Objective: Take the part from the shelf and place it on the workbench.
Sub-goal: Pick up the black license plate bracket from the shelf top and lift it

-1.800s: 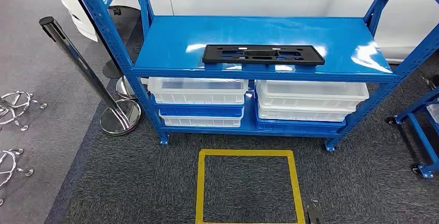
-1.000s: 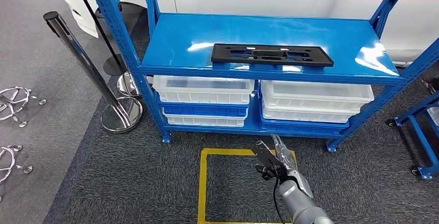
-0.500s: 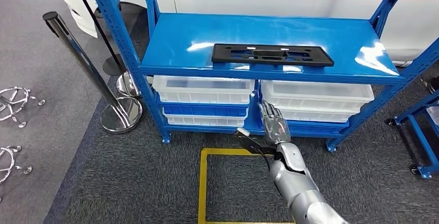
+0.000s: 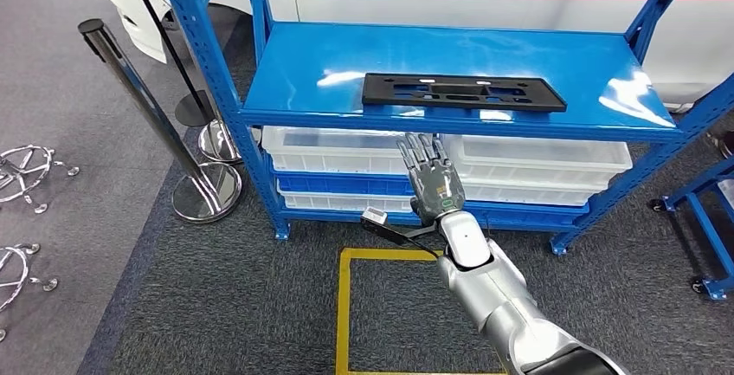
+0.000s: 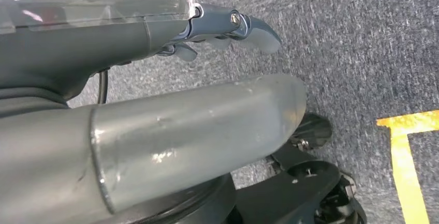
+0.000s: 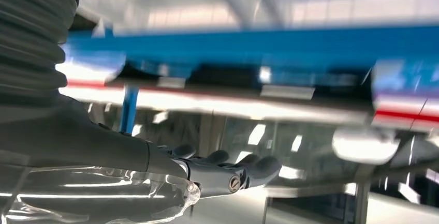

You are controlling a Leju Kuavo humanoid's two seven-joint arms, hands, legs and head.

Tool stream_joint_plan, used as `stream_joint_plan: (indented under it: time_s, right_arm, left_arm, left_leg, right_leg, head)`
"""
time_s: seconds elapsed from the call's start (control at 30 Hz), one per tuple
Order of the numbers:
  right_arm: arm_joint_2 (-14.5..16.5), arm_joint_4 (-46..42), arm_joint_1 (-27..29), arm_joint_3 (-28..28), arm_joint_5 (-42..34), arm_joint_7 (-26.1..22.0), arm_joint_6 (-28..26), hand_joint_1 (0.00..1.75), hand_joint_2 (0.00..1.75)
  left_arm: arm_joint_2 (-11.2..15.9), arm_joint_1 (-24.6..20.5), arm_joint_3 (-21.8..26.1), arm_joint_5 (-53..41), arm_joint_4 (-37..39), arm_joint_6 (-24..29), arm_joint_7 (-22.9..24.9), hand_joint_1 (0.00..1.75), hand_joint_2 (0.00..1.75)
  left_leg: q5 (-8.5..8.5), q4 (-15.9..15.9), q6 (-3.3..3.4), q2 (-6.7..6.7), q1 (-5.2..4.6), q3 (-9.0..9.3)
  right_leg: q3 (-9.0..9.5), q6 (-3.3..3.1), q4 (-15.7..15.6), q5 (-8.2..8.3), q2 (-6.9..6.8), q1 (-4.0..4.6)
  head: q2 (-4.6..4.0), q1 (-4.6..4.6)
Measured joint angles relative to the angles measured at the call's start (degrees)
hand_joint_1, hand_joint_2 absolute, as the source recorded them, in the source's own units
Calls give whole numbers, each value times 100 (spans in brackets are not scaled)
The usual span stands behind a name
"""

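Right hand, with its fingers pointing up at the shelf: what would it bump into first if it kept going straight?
Probably the front edge of the blue shelf, just below the black part. The open right hand points there, but depth is unclear.

The shelf [image 4: 450, 54] is glossy blue painted metal throwing white glare, the part [image 4: 463, 92] on it matt black plastic, the bins [image 4: 537, 163] beneath translucent white and blue plastic, the post [image 4: 147, 111] at nine o'clock polished chrome, the floor [image 4: 216, 306] rough grey carpet.
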Motion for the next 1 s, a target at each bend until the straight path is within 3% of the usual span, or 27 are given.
stream_joint_plan:
  time_s: [0.07,0.13,0.23,0.27,0.3,0.33,0.4,0.47,0.57,0.63,0.73,0.8,0.87,0.93,1.0]
  right_arm:
    - [-78,-106,-54,314,82,340,-71,0,175]
    - [-128,-201,-84,527,147,601,-118,0,175]
    - [-141,-248,-90,623,188,766,-162,0,175]
    - [-142,-255,-77,635,200,818,-168,0,175]
    - [-150,-273,-69,675,216,904,-174,0,175]
    - [-173,-306,-85,756,238,1027,-185,0,175]
    - [-257,-380,-188,963,270,1289,-211,0,175]
    - [-344,-408,-309,1112,288,1544,-251,0,175]
    - [-393,-386,-310,1293,312,1882,-330,0,175]
    - [-414,-384,-250,1350,321,2073,-383,0,175]
    - [-479,-430,-160,1208,326,2124,-447,0,175]
    - [-522,-446,-48,1002,326,2038,-456,0,175]
    - [-550,-444,27,825,327,1980,-456,0,175]
    - [-575,-434,39,720,328,1976,-457,0,175]
    - [-593,-403,44,665,328,2010,-460,0,175]
  left_arm:
    - [2,-20,0,-38,0,-29,7,0,0]
    - [7,-26,0,-71,0,-48,10,0,0]
    - [6,-21,0,-82,0,-64,10,0,0]
    - [5,-16,0,-91,0,-69,10,0,0]
    - [5,-13,0,-105,0,-76,10,0,0]
    - [7,-15,0,-133,0,-83,10,0,0]
    - [17,-42,0,-202,1,-97,12,0,0]
    - [24,-88,-2,-282,3,-115,15,0,0]
    - [23,-119,-9,-391,5,-157,24,0,0]
    - [21,-123,-14,-477,8,-204,39,0,0]
    - [19,-128,-25,-586,12,-244,81,0,0]
    - [16,-116,-37,-635,22,-249,108,0,0]
    - [14,-98,-49,-668,30,-254,120,0,0]
    - [7,-101,-60,-699,32,-259,122,0,0]
    - [-3,-136,-70,-723,34,-268,126,0,0]
  left_leg:
    - [-12,-2,-53,5,3,-8]
    - [-139,157,-111,7,16,-71]
    - [-597,1097,-197,8,56,-517]
    - [-675,1388,-219,8,72,-670]
    - [-649,1496,-232,8,82,-742]
    - [-507,1384,-239,9,93,-711]
    - [-102,711,-229,10,107,-432]
    - [71,128,-174,8,84,-168]
    - [38,-42,-51,1,54,-60]
    - [38,-88,33,4,57,18]
    - [0,-109,124,8,40,100]
    - [-49,-105,147,-7,27,149]
    - [-118,-100,135,-24,21,232]
    - [-200,-103,100,-19,18,324]
    - [-260,-119,45,-8,22,351]
  right_leg:
    - [12,-37,-54,12,7,-11]
    - [42,-82,-101,32,3,-37]
    - [58,-123,-119,33,-8,-42]
    - [59,-130,-117,30,-10,-41]
    - [59,-131,-113,27,-9,-41]
    - [60,-128,-107,22,-3,-44]
    - [65,-103,-90,2,9,-53]
    - [64,-39,-82,-26,15,-46]
    - [93,74,-68,3,13,-37]
    - [39,112,110,-60,7,-45]
    - [-438,140,979,-447,3,-46]
    - [-762,153,1439,-555,3,-46]
    - [-735,133,1157,-253,3,-40]
    - [-460,72,400,202,-7,-9]
    - [-294,6,-64,337,-14,46]
  head:
    - [0,1]
    - [0,-1]
    - [0,-2]
    - [0,-1]
    - [0,-1]
    - [0,-1]
    - [0,-1]
    - [0,1]
    - [0,1]
    - [0,2]
    - [0,2]
    - [0,2]
    - [0,2]
    - [0,2]
    - [0,4]
